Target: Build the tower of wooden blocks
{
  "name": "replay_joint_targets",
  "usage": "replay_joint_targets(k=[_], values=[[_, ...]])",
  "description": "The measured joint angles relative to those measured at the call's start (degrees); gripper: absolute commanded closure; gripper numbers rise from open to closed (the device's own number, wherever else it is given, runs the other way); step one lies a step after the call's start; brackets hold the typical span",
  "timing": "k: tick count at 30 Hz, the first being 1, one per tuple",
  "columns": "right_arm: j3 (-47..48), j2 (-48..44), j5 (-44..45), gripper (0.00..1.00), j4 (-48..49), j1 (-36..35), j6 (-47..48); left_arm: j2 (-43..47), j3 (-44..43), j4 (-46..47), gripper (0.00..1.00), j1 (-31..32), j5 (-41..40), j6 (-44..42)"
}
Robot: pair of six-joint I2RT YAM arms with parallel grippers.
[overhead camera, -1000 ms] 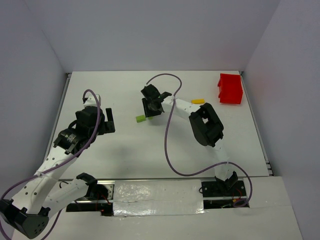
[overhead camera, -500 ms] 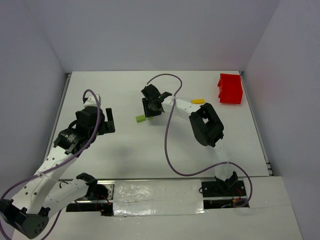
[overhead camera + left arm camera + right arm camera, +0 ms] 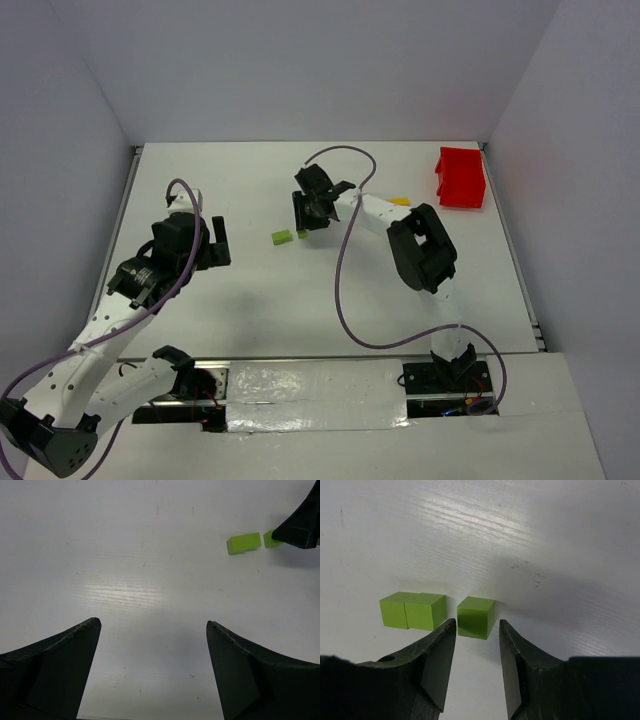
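The wood block tower is out of view; only loose blocks show. A yellow-green bar (image 3: 412, 611) (image 3: 282, 237) (image 3: 244, 543) lies flat on the white table. A yellow-green cube (image 3: 476, 616) sits a small gap to its right. My right gripper (image 3: 476, 625) (image 3: 308, 222) is low over the table with its jaws partly open. The cube lies just past its fingertips, in line with the gap, touching neither finger. A yellow block (image 3: 401, 201) lies behind the right arm, partly hidden. My left gripper (image 3: 152, 624) (image 3: 220, 243) stands wide open over bare table, well left of the blocks.
A red plastic bin (image 3: 460, 178) stands at the back right corner. The right arm's purple cable (image 3: 340, 280) loops over the middle of the table. White walls close in the table on three sides.
My right gripper has moved slightly to the right, away from the bar, and its arm now covers part of the yellow block. The left arm has not moved.
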State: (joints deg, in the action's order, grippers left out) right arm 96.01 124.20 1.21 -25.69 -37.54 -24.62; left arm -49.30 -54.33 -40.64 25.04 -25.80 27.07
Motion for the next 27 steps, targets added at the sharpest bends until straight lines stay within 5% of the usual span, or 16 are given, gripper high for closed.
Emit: replay_joint_targets(k=[27], values=[[-2.7,0.0,-13.3,0.53,6.1,2.7,-3.6,-0.1,0.0,0.0,0.01,-0.1,0.3,-0.1]])
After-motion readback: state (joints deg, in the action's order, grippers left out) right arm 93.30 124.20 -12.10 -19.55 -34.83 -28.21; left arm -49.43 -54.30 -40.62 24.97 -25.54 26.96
